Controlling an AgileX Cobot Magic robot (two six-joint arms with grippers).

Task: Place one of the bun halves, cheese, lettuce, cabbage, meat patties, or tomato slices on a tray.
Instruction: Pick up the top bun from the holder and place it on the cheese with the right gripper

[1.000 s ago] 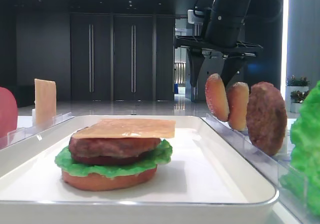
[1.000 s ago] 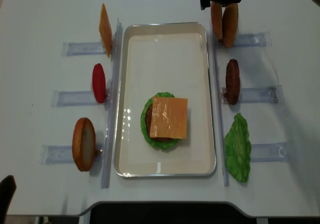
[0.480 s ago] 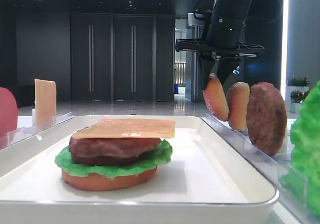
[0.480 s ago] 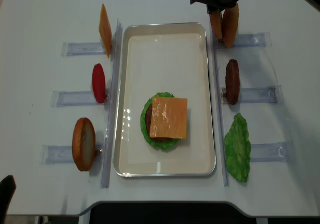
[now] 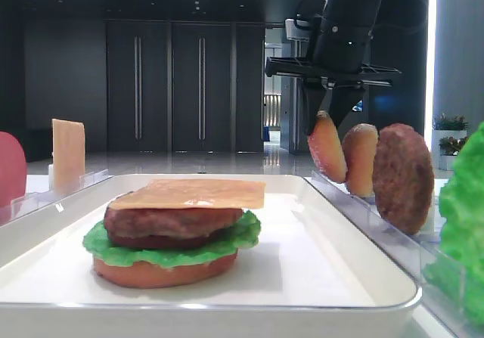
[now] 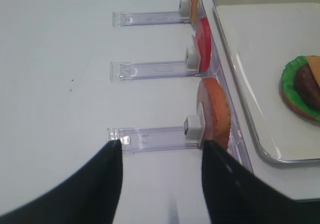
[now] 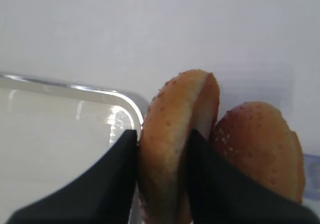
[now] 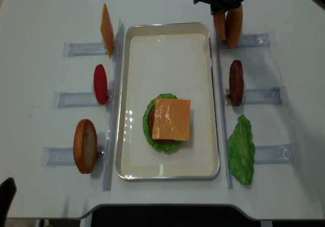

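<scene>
At the back right two bun halves stand on edge in a clear rack. My right gripper (image 7: 161, 134) (image 8: 220, 9) reaches down from above and is shut on the left one, a sesame-speckled bun top (image 7: 175, 119) (image 8: 219, 25) (image 5: 327, 147). The other bun half (image 7: 260, 144) (image 8: 234, 26) leans beside it. The white tray (image 8: 167, 25) (image 5: 227, 305) holds a stack: bottom bun, lettuce (image 5: 174, 249), meat patty (image 5: 170, 223) and cheese (image 8: 171, 118) on top. My left gripper (image 6: 160, 144) hovers open over the table beside the near-left rack, holding nothing.
Left of the tray, clear racks hold an upright cheese slice (image 8: 106, 24), a tomato slice (image 8: 100, 84) and a bun half (image 8: 85, 146) (image 6: 216, 111). To the right stand a meat patty (image 8: 236, 82) and a lettuce leaf (image 8: 241, 150).
My right gripper has come down over the left bun half and shut on it, tilting it slightly. The left arm has not moved.
</scene>
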